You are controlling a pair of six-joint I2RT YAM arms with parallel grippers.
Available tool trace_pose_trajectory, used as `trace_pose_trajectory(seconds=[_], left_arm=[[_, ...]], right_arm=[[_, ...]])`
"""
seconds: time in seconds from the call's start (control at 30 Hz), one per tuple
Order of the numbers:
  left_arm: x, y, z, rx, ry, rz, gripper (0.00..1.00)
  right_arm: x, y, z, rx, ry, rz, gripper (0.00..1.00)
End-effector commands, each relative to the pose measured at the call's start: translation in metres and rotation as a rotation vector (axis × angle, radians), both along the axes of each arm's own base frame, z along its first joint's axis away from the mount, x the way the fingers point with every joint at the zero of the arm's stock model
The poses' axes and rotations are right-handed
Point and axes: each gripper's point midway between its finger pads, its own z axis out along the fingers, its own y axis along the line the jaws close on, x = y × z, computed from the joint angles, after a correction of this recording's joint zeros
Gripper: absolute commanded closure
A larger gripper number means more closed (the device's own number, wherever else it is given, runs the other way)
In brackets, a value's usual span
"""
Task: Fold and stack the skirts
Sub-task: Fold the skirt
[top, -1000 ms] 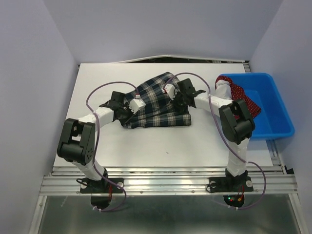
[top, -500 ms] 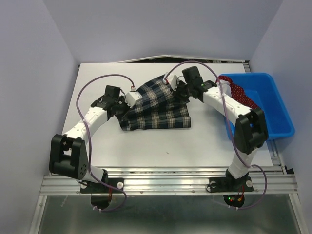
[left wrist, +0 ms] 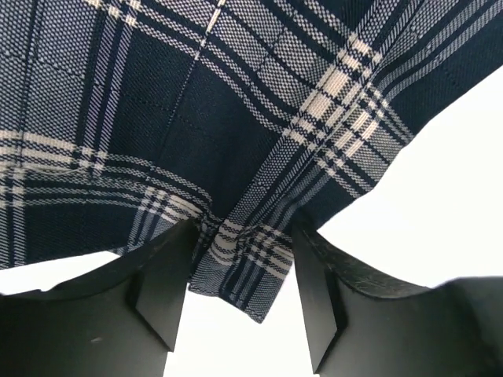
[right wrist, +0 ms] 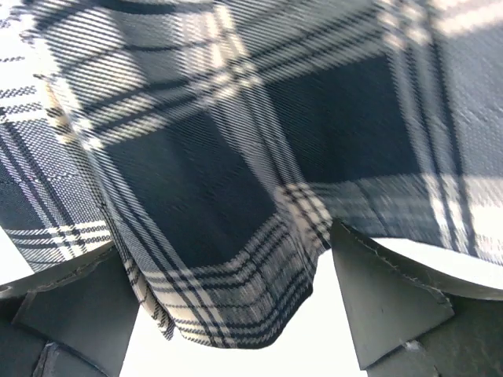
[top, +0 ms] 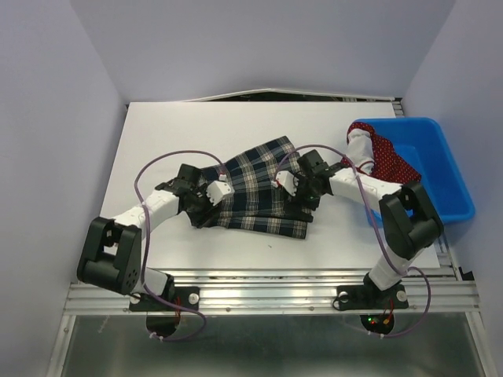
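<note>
I have drawn the plaid skirt nearer; it lies folded and pleated at the middle of the tabletop. My left end effector and right end effector are released, with hem corners between their fingers.

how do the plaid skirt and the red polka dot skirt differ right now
Pattern: the plaid skirt is dark navy with white checks; the red polka-dot skirt is red with small white dots.
Place: the plaid skirt lies on the white table; the red polka-dot skirt sits at the left side of the blue bin.
Pose: the plaid skirt is laid out fairly flat; the red polka-dot skirt is bunched in a heap.
Both are soft cloth.
</note>
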Motion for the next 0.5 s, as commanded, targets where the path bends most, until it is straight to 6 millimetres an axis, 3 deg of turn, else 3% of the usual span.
trace_pose_trajectory(seconds=[0.0,0.13,0.23,0.3,0.33,0.47], left_arm=[[-0.002,-0.002,0.041,-0.048,-0.043,0.015,0.34],[0.006,-0.016,0.096,-0.145,-0.182,-0.019,0.33],[0.019,-0.018,0.116,-0.151,-0.258,-0.030,0.34],[0.028,-0.019,0.109,-0.137,-0.245,-0.014,0.34],[0.034,-0.023,0.108,-0.135,-0.250,-0.023,0.36],[0.049,-0.022,0.065,-0.053,-0.158,-0.037,0.44]], right_arm=[[0.021,0.012,0.059,0.120,-0.053,-0.248,0.02],[0.017,0.028,0.105,0.256,-0.024,-0.351,0.00],[0.006,0.030,0.114,0.288,0.062,-0.428,0.00],[-0.003,0.029,0.108,0.299,0.124,-0.451,0.00],[-0.015,0.030,0.095,0.295,0.192,-0.462,0.02],[-0.034,0.028,0.051,0.226,0.343,-0.512,0.06]])
